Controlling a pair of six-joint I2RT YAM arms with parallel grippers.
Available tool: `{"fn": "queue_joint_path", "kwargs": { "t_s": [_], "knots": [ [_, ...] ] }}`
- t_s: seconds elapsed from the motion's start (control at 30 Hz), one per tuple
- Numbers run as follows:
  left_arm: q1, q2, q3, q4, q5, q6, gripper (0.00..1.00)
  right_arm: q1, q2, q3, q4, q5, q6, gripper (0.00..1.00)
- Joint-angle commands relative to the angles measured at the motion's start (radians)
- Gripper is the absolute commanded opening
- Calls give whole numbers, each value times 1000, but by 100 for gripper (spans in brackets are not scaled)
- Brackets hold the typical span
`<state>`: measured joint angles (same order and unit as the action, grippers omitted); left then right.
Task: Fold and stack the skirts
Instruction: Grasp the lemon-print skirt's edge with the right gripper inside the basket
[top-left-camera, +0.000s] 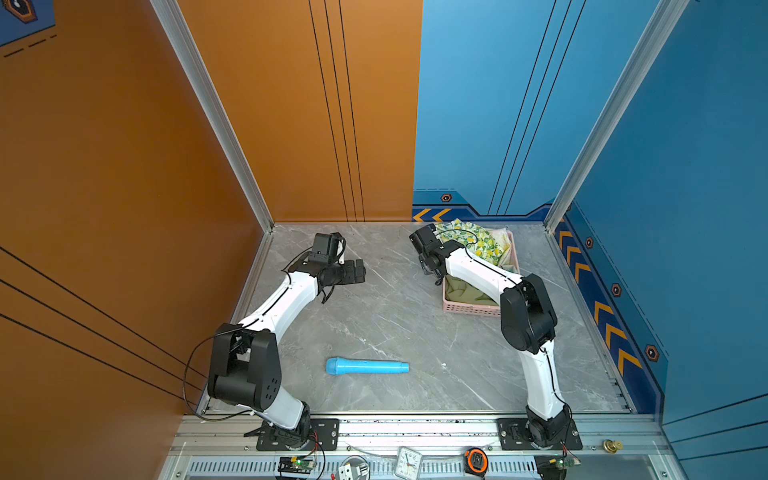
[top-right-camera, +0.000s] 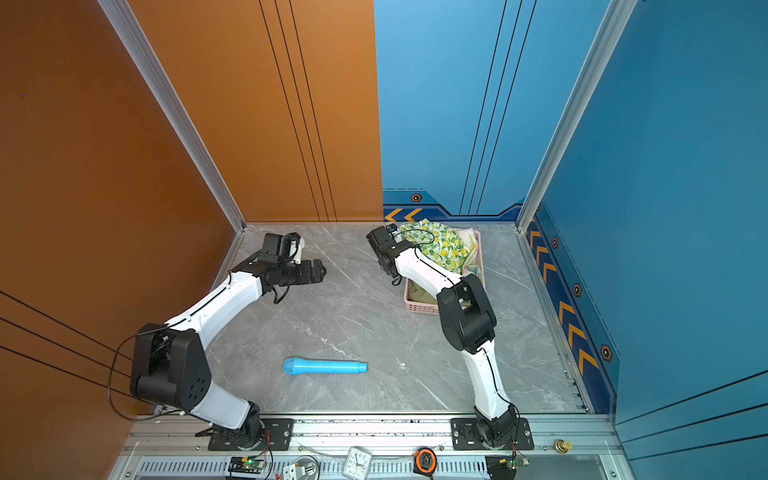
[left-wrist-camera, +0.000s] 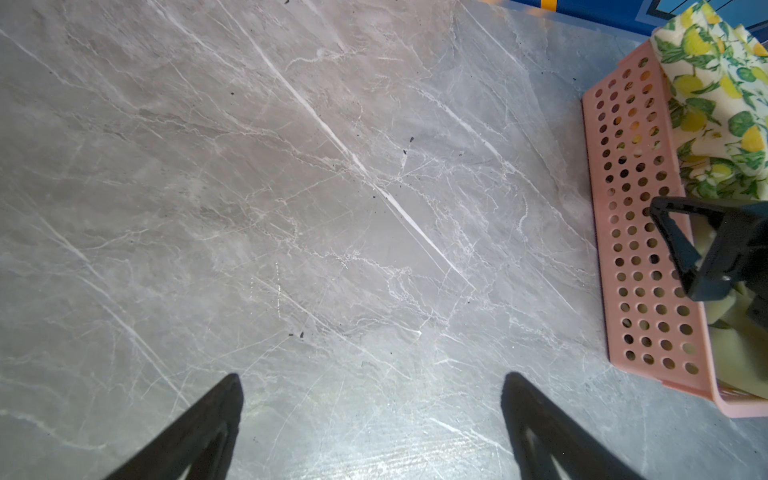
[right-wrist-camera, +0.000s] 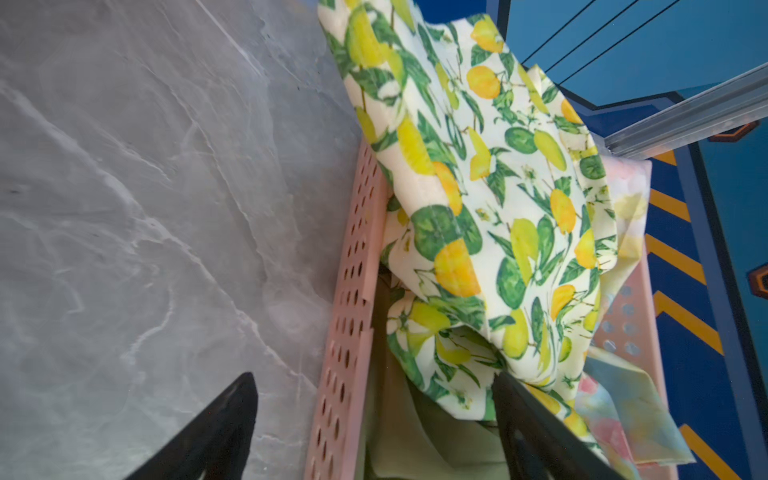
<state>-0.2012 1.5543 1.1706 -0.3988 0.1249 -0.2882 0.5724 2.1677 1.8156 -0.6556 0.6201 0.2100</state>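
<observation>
Marble table (top-left-camera: 374, 316): pink basket (top-left-camera: 469, 309), blue cylinder (top-left-camera: 365, 366)

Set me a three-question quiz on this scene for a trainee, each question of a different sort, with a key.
1. True or false: the left gripper hovers over bare table, its jaws open with nothing between them.
2. Which lies topmost in the pink basket? A) a striped towel; B) the lemon-print skirt; C) a red sock.
3. Fill in: the ____ gripper is poised over the basket's long side wall, jaws open.
Key: 1 true; 2 B; 3 right, meaning the right gripper.
</observation>
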Motion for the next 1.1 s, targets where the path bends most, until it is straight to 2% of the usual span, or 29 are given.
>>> {"fn": "queue_joint_path", "kwargs": {
  "t_s": [0.0, 0.1, 0.27, 0.57, 0.67, 0.77, 1.07],
  "knots": [
    [6, -8, -6, 24, 14, -1, 98, -27, -1, -10, -23, 73, -89, 88],
    [4, 1, -5, 29, 13, -6, 98, -51, -14, -80, 48, 79, -170, 88],
    [0, 3, -9, 29, 5, -5, 98, -124, -69, -208, 187, -14, -266, 90],
    [0, 19, -2, 29, -4, -2, 98, -294, -172, -379, 369, -156, -321, 92],
    [-2, 29, 1, 29, -4, -2, 98, -356, -182, -396, 392, -229, -325, 93],
    [-3, 30, 5, 29, -16, 8, 98, -397, -192, -398, 399, -251, -330, 93],
    [1, 13, -2, 33, -47, 68, 98, -399, -350, -427, 416, -403, -254, 94]
  ]
}}
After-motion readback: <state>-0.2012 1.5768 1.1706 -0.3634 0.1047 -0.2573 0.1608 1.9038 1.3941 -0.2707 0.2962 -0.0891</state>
